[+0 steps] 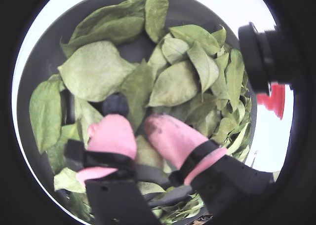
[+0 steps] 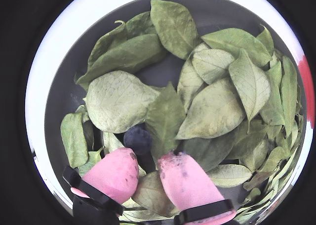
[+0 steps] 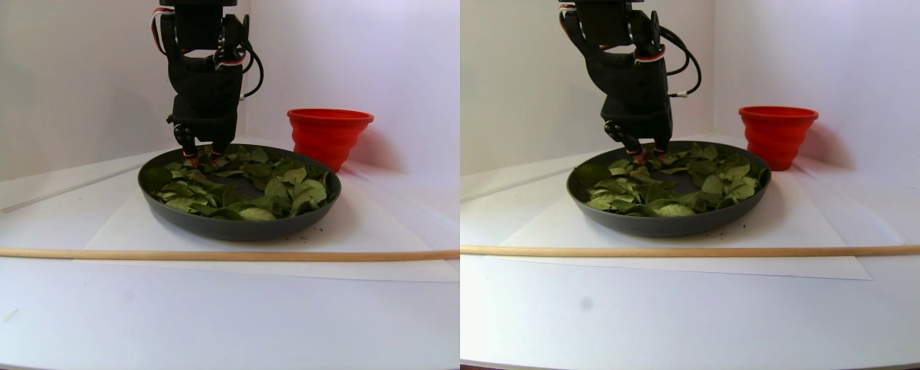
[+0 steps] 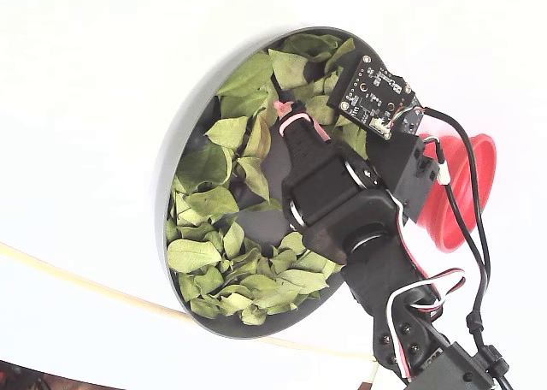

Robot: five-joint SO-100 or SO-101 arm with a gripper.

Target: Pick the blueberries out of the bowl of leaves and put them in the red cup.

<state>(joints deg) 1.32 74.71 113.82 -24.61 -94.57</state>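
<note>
Pincer (image 2: 148, 168) parted just behind blueberry (image 2: 138, 139)

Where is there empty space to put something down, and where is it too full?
The white table in front of the wooden stick is bare. The white paper beside the bowl is free too. Inside the bowl it is crowded with leaves, except a small grey patch in their middle, and the gripper is there by a blueberry.

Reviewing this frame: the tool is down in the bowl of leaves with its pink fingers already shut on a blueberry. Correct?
Not quite. In both wrist views the tool is down in the bowl of leaves, but its pink fingers stand apart, and the blueberry lies just beyond their tips, not yet gripped.
</note>
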